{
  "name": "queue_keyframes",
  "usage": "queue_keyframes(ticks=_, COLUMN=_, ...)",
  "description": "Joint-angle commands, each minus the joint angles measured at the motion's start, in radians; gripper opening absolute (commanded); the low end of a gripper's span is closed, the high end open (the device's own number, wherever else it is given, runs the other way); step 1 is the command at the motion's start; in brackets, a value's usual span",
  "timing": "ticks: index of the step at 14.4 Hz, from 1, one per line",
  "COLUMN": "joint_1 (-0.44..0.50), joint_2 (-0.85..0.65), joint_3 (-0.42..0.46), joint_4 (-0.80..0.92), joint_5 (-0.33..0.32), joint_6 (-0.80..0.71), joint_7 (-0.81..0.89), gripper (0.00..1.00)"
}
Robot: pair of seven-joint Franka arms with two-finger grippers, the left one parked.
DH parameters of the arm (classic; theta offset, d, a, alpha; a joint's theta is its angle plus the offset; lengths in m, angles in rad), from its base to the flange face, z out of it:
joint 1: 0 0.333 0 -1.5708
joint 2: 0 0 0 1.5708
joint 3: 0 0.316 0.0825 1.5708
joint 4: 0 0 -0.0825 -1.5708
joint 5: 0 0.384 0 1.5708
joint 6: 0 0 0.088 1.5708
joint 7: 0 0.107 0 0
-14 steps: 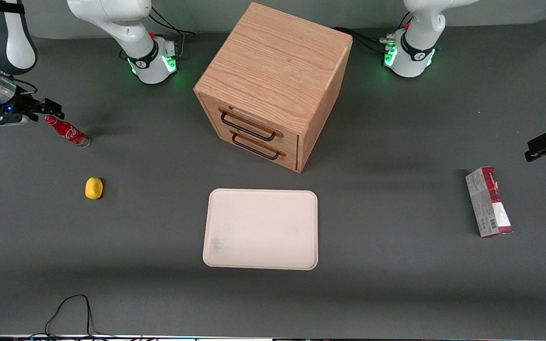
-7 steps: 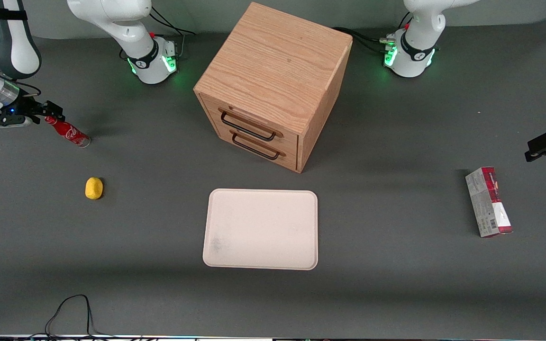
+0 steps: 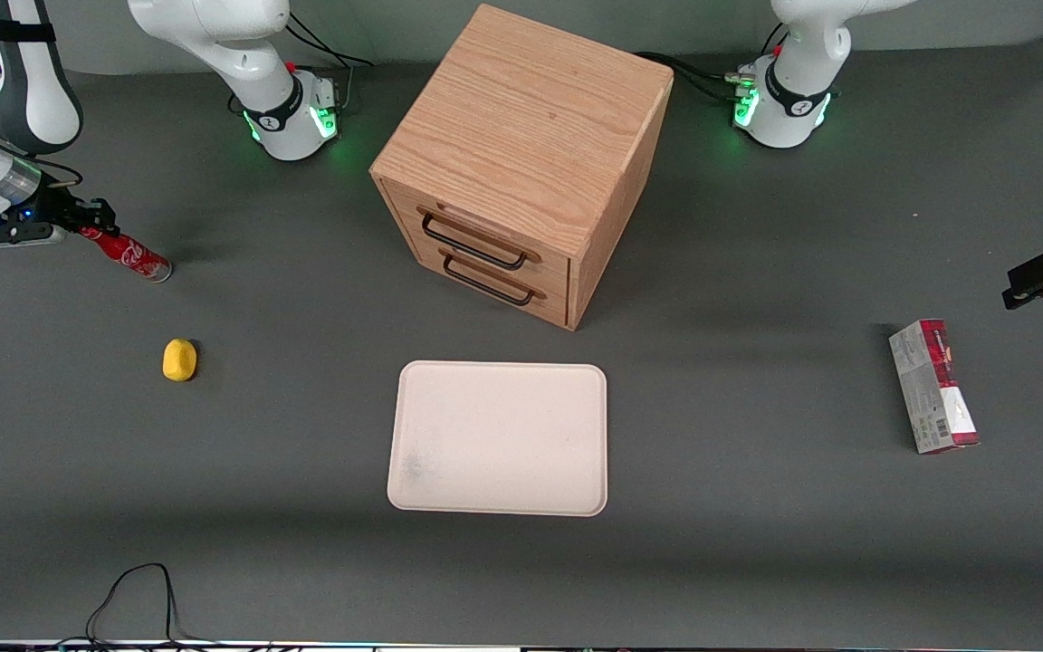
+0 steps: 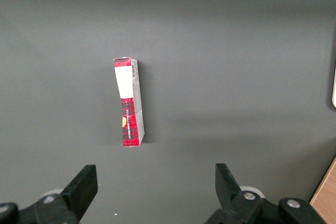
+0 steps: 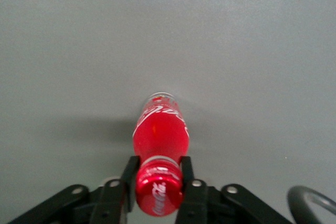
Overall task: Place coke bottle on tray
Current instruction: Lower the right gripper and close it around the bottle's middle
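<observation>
Grey tabletop, nine o'clock edge — the coke bottle point(image 3: 128, 253) has just been clamped at its neck by the gripper point(image 3: 91, 223), so carriage to the tray point(image 3: 499, 438) is judged next.

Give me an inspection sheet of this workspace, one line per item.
Surface: dark grey table, matte.
Job's things: coke bottle stands on the table toward the working arm's end, not yet on the tray, which holds nothing.
Clutter: yellow lemon-like item, oak two-drawer cabinet with drawers shut, red-and-grey carton lying flat.
Grippers: right hand at the bottle's neck, fingers against both sides below the cap.
Cables: black cable at the table edge nearest the camera; cables at the arm bases.
Surroundings: nothing seen.
</observation>
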Motion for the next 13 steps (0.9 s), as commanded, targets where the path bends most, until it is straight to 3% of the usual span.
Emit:
queue_keyframes(ticks=1, joint_1=0.026, joint_2=-0.001, joint_3=-0.008, joint_4=0.007, joint_5=0.027, joint_6=0.005, joint_7=-0.018, gripper=0.05)
queue_keyframes(ticks=5, joint_1=0.044, joint_2=-0.012, joint_3=0.007, joint_4=0.019, joint_5=0.044, joint_6=-0.027, joint_7=-0.008, gripper=0.0)
queue_keyframes(ticks=7, joint_1=0.046, joint_2=-0.016, joint_3=0.056, joint_4=0.073, joint_5=0.06, joint_6=-0.121, joint_7=0.008, gripper=0.0)
queue_keyframes(ticks=10, joint_1=0.046, joint_2=-0.015, joint_3=0.198, joint_4=0.237, joint_5=0.152, joint_6=-0.326, joint_7=0.049, gripper=0.0)
queue_keyframes(ticks=13, joint_1=0.046, joint_2=0.055, joint_3=0.373, joint_4=0.489, joint_5=0.185, joint_6=-0.544, joint_7=0.159, gripper=0.0)
